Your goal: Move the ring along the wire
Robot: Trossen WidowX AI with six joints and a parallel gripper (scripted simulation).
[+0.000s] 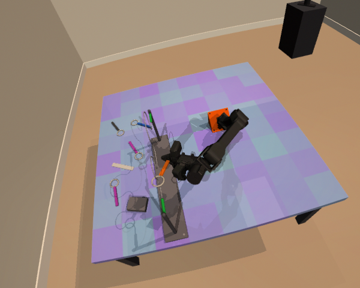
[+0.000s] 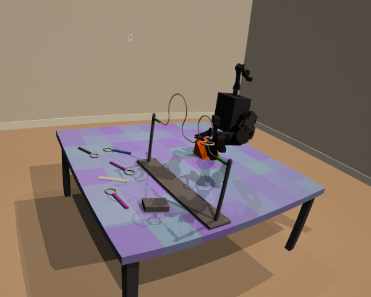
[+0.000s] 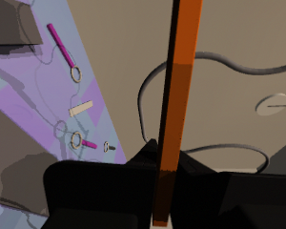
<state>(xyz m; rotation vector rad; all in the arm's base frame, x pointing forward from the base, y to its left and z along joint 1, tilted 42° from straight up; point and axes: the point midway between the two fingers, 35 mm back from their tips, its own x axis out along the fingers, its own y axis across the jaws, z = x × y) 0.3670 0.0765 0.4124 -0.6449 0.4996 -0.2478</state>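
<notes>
My gripper (image 1: 165, 158) is shut on the orange handle (image 1: 164, 168) (image 3: 181, 86), which is mostly hidden in the exterior view. The ring (image 1: 151, 180) (image 2: 201, 143) is held in the air, lying nearly flat, around the grey wire (image 2: 186, 111) (image 3: 139, 97) between its smaller loop and the near green part (image 1: 163, 205) (image 2: 223, 160). Whether ring and wire touch cannot be told. The near green part joins the near post (image 1: 169, 223) (image 2: 223, 190). The far green part (image 1: 150, 117) (image 2: 157, 120) joins the far post (image 1: 154, 128) (image 2: 151, 138).
The wire's tall loop rises toward the far post; its smaller loop is close to my fingers. The long base board (image 1: 172, 198) (image 2: 179, 185) lies below. Beyond it lie a dark box (image 1: 137, 203) (image 2: 155, 205), a cream bar (image 1: 122, 166) and several loose handled rings.
</notes>
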